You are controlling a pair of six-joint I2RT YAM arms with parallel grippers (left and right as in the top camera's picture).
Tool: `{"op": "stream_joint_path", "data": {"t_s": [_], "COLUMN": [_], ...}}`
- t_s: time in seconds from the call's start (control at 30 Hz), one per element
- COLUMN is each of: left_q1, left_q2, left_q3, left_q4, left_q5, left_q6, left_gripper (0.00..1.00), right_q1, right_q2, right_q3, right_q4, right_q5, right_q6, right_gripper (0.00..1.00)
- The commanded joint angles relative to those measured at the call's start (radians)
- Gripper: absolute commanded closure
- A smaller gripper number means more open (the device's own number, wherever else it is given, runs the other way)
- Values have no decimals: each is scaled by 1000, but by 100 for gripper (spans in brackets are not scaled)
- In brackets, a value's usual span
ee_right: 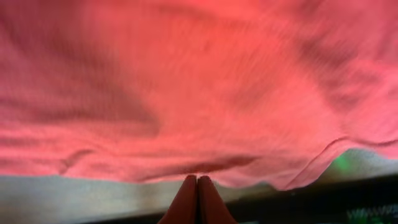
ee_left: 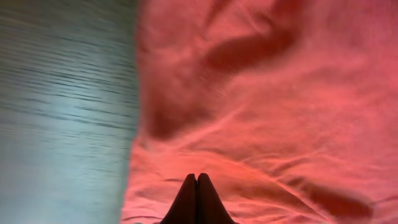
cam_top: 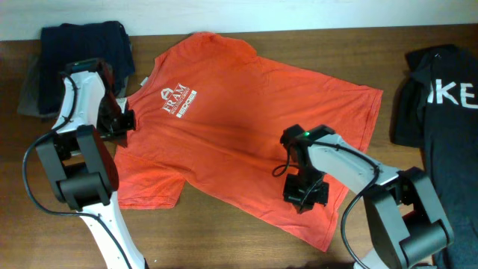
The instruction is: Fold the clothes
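Observation:
The clothes, an orange-red T-shirt [cam_top: 239, 127] with a white chest logo [cam_top: 178, 101], lie spread flat across the table, collar toward the left. My left gripper [cam_top: 125, 119] is at the shirt's left sleeve seam; in the left wrist view its fingers [ee_left: 197, 178] are pressed together on wrinkled red cloth [ee_left: 261, 112] near the shirt's edge. My right gripper [cam_top: 305, 193] sits low on the shirt near the bottom hem. In the right wrist view that gripper [ee_right: 197, 178] is shut, its tips just above the cloth's edge [ee_right: 236, 168], with bare table below.
A dark navy garment [cam_top: 84, 39] lies folded at the back left, over something grey [cam_top: 28, 96]. A black garment with white lettering [cam_top: 441, 97] lies at the right edge. Brown wooden table [cam_top: 224, 239] shows in front of the shirt.

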Motion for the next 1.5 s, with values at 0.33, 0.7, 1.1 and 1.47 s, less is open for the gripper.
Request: {"op": "stream_joint_path", "data": {"t_s": [0.33,0.7,1.1,1.47], "left_q1": [-40,-44,-45,-44], "left_q2": [-28,-28,-28,-28], "left_q3": [-40,-46,-109,-225], "left_q4": [32,51,71,134], "left_q5": [75,76,87,112], "left_q6": [2,1,1,0], "left_gripper": [99,99,99,99], "right_q1": [-285,-347,-415,-486], "right_q2": [-21,-16,39,46], "right_q3": [-6,-6,-6,-6], "right_q4": [70,135,232,262], "right_q5": [122,108,140,153], "right_q6": [-64,-115,-142,-183], "right_gripper": [96,96,96,96]}}
